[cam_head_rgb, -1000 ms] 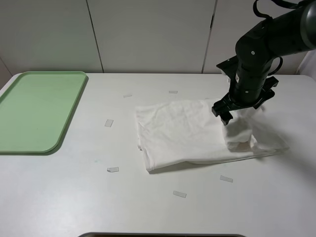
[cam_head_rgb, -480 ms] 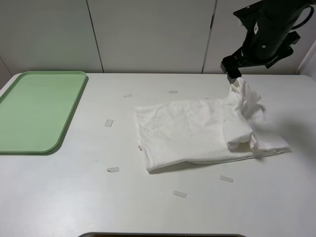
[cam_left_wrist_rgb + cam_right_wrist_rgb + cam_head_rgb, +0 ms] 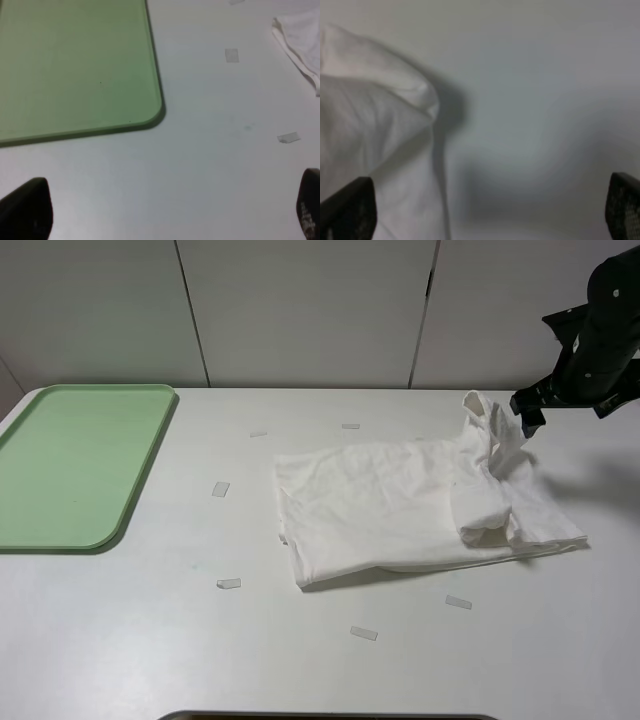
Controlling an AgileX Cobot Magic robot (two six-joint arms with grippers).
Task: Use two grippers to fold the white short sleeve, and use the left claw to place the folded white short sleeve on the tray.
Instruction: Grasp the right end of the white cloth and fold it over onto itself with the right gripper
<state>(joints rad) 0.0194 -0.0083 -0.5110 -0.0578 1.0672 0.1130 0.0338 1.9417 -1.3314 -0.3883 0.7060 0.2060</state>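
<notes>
The white short sleeve (image 3: 400,505) lies wrinkled and partly folded on the white table, right of the middle, with a bunched flap standing up at its far right corner. My right gripper (image 3: 527,415) hangs just right of that flap. In the right wrist view it (image 3: 485,215) is open and empty, with the shirt (image 3: 375,130) to one side. The pale green tray (image 3: 80,465) lies empty at the far left. My left gripper (image 3: 160,210) is open and empty over bare table near the tray's corner (image 3: 150,112). The shirt's edge (image 3: 300,35) shows there. The left arm is outside the exterior high view.
Small paper strips lie scattered on the table: one (image 3: 221,489) left of the shirt, one (image 3: 229,583) below it, two (image 3: 364,633) (image 3: 458,602) in front of the shirt, and two behind it (image 3: 350,426). A white panelled wall stands behind the table.
My right gripper rose open and empty off the shirt's right corner, then swung right and back. The corner stays bunched up.
</notes>
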